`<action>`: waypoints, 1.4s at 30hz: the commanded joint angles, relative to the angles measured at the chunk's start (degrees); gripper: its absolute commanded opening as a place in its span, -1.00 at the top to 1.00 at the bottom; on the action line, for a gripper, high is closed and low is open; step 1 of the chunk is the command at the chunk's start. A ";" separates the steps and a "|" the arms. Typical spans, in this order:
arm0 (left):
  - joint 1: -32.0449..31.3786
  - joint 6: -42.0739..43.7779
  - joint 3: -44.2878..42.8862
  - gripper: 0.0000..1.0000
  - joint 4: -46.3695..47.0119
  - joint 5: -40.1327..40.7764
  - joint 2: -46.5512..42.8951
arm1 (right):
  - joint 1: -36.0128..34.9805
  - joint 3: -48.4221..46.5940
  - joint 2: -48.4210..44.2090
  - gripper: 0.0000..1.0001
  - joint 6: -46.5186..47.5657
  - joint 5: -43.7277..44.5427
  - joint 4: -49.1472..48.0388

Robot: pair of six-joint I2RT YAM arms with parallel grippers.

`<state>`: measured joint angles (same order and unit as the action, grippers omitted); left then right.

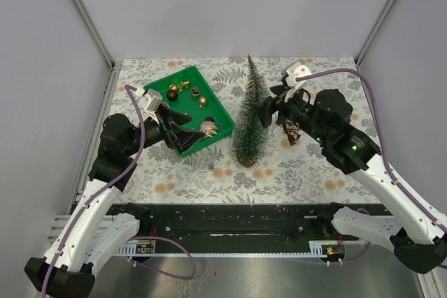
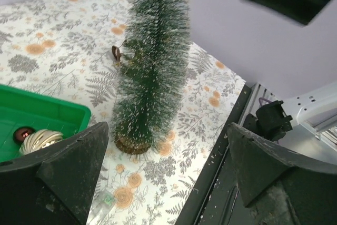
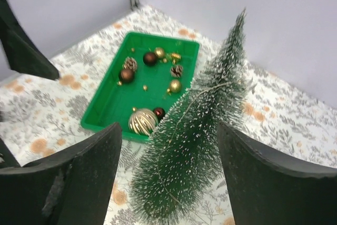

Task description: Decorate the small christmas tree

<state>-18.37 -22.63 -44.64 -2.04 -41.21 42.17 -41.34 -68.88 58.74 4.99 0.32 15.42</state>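
The small christmas tree stands upright on its wooden disc base in the middle of the floral table. It also shows in the left wrist view and the right wrist view, where a thin wire runs down its bristles. A green tray left of it holds several ornaments, among them a large gold striped ball and a dark red ball. My left gripper is open and empty over the tray's near corner. My right gripper is open and empty, close to the tree's right side.
A small brown ornament lies on the table right of the tree, under my right arm. Grey walls enclose the table on three sides. A black rail runs along the near edge.
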 commanded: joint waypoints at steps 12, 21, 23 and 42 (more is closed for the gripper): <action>0.97 3.73 -1.32 -0.98 -4.37 8.86 -2.18 | 0.12 -8.90 -10.40 -0.82 -6.12 18.19 4.09; 1.06 7.86 -5.53 -0.98 -14.63 15.28 -2.62 | 14.15 -5.39 0.84 -0.78 -23.94 28.36 8.22; 0.97 10.23 -7.03 -0.98 -18.59 15.63 -2.80 | 21.18 -2.94 3.56 -0.77 -29.92 23.70 8.22; 3.96 14.19 -11.96 -0.98 -30.21 17.31 0.45 | 36.24 11.41 30.36 -0.76 -41.04 14.71 -3.90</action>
<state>-14.76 -10.94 -53.41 -31.09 -25.96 41.95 -5.48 -54.85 84.14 -36.40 14.31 16.64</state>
